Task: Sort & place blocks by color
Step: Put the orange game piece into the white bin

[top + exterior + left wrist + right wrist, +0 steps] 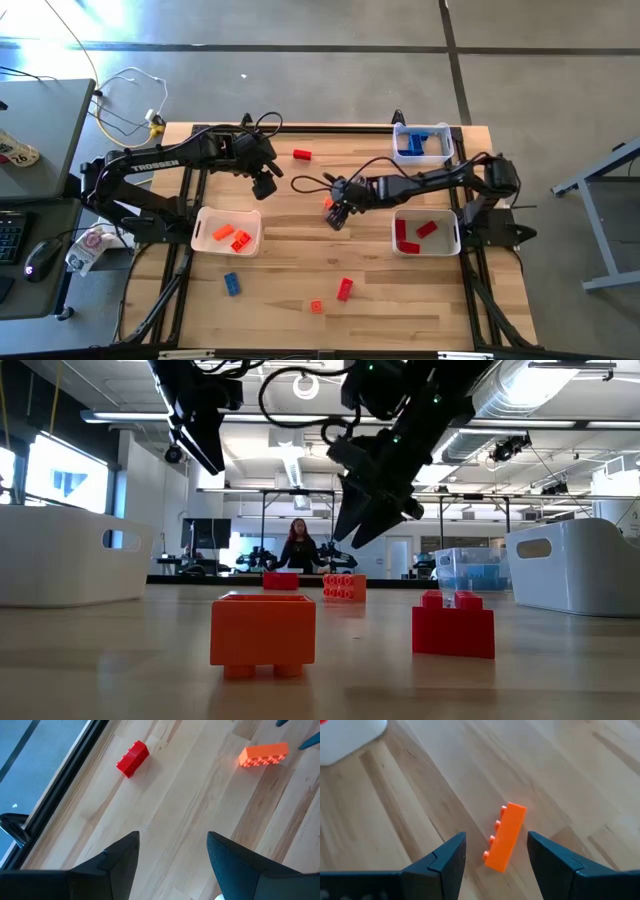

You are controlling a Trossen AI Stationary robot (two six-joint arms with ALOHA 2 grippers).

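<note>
Nearest the counter's (300,290) front edge: still loose, an orange brick (316,306), a red brick (345,289) and a blue brick (231,283). Farther in, a white tray (203,215) on the left side with three orange bricks (231,236) inside, and a white tray (450,222) on the right side with red bricks (414,232). Mid-counter, right end effector (496,851) hanging over a long orange brick (505,836) lying flat, fingers spread on either side, not yet pinching it. Left end effector (172,851) raised nearby, fingers spread, nothing between them. Beyond, one more stray red brick (302,154) near the far edge, and a far-right white tray (448,132) holding blue bricks (415,141). Sorting seemingly past halfway: five strays left, judging by what lies outside the trays.
</note>
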